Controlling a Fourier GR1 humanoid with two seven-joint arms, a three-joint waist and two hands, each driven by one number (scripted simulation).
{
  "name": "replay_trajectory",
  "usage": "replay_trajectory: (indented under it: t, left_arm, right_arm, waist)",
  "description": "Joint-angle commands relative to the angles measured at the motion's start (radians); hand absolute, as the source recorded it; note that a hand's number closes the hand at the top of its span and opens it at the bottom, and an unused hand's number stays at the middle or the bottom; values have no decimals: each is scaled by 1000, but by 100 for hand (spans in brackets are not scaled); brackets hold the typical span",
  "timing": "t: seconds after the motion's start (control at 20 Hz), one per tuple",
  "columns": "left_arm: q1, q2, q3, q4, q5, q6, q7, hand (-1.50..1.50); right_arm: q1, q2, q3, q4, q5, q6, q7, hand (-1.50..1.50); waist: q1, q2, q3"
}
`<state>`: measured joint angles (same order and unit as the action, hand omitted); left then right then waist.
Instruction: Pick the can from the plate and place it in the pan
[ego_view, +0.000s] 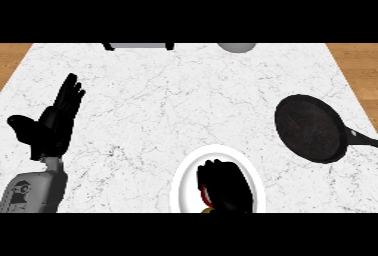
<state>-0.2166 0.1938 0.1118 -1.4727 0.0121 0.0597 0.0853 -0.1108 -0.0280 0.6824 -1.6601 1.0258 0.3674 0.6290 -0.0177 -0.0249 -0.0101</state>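
Observation:
A white plate (186, 170) lies near the counter's front edge, right of centre. My right hand (225, 185) hovers over it with fingers curled downward, covering most of its middle. Under the hand a sliver of the red can (204, 196) peeks out at the lower left, with a bit of yellow below it; the fingers curl round it. The black pan (310, 128) rests to the right, its handle (363, 138) pointing to the counter's right edge. My left hand (53, 122) stands open at the left, fingers up, resting.
The white marble counter (170, 100) has wooden floor showing past both side edges. At the back edge sit a grey appliance with black feet (139, 45) and a grey rounded object (236, 47).

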Motion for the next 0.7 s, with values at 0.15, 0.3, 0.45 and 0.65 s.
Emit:
replay_trajectory:
  t: [0.15,0.3,0.45,0.65]
  left_arm:
    - [-30,16,18,26,-2,-1,-3,0]
    - [12,0,3,-7,-7,4,-3,0]
    - [-36,3,14,55,-10,2,-26,0]
    - [-26,-11,-19,7,-33,14,14,0]
  right_arm:
    - [176,-87,234,-325,255,-190,96,150]
    - [227,-147,251,-481,300,-240,104,150]
    - [191,-93,225,-469,346,-289,124,150]
    - [179,-113,114,-567,331,-271,130,150]
  waist:
    - [-9,16,10]
    - [-1,17,10]
    - [-2,23,10]
    - [7,24,10]
